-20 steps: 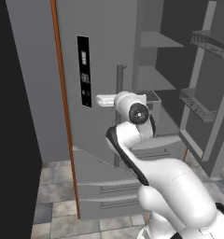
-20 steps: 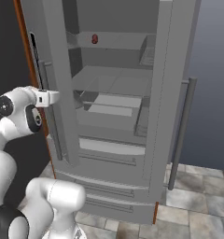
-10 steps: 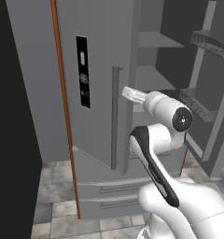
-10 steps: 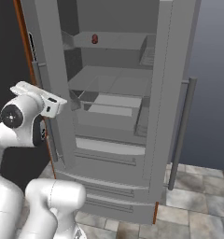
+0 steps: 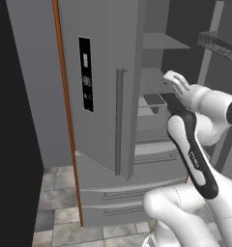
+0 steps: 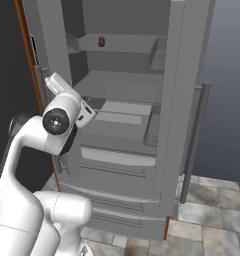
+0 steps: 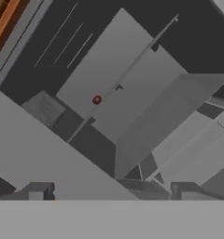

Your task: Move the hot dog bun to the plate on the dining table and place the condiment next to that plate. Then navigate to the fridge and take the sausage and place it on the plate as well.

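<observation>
Grey steel fridge (image 6: 192,100) stood with its right door swung wide, so we could reach inside. Our gripper (image 5: 172,79), fingers apart and empty, pointed at the shelves. The sausage (image 6: 101,42) lay near the front edge of the top shelf.

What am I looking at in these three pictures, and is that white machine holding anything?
It is a simulated kitchen robot: a white jointed arm with a two-finger gripper, standing before a tall grey steel fridge whose right door is open. Two pictures come from cameras on the robot's base, one behind the arm on each side. The third comes from a camera on the hand, looking along the gripper into the fridge, so it appears tilted. On an upper shelf lies a short dark red-brown sausage, also seen in the hand picture. The gripper is raised toward the shelves and its fingers have nothing between them.
</observation>
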